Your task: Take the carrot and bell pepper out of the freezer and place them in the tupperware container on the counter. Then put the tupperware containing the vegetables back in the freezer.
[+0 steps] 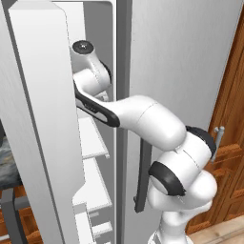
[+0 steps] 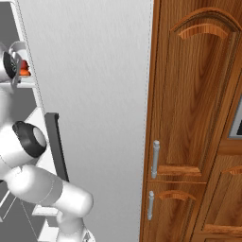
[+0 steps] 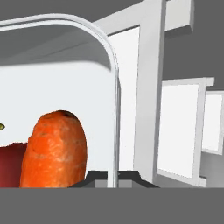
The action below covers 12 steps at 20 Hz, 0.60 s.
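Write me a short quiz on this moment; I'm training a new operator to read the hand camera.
1. True or false: the carrot lies inside the tupperware container.
2. What sits right beside the carrot? A) the bell pepper B) a lemon C) a spoon
3. What is the gripper shut on?

Key: 1 true. 2 A. 3 the rim of the tupperware container.

Both base cameras look forward from behind the arm (image 1: 157, 128), very close to the fridge (image 1: 190, 57): the left one into the open freezer (image 1: 93, 143), the right one also taking in wooden cabinets (image 2: 194, 118). The hand camera sits right against the carrot (image 3: 54, 151) in the container (image 3: 111, 65).
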Motion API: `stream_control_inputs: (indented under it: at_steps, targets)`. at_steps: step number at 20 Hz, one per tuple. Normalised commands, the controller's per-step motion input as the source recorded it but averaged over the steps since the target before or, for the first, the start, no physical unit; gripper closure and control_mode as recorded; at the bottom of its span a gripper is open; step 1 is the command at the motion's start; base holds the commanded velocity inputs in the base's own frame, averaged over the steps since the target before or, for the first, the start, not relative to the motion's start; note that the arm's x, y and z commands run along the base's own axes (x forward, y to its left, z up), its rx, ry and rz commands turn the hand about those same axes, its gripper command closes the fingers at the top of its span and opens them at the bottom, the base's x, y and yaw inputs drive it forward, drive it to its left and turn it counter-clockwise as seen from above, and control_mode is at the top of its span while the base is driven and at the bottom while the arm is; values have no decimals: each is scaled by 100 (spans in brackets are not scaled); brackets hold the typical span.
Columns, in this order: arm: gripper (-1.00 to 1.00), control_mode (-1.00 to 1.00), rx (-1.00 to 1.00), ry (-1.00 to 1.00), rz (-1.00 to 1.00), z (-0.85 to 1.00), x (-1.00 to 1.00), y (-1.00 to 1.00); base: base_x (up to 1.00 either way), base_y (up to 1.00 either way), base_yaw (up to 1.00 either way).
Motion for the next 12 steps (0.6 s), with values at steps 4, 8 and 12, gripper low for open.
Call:
stream_control_inputs:
  at_steps: [4, 8, 12]
  targets:
    - [100, -100, 0, 0, -7, -6, 28, 6, 0, 0, 0]
    - [100, -100, 0, 0, -5, -3, 22, 0, 0, 0, 0]
    - [100, -100, -2, 0, 0, -8, 13, 8, 0, 0, 0]
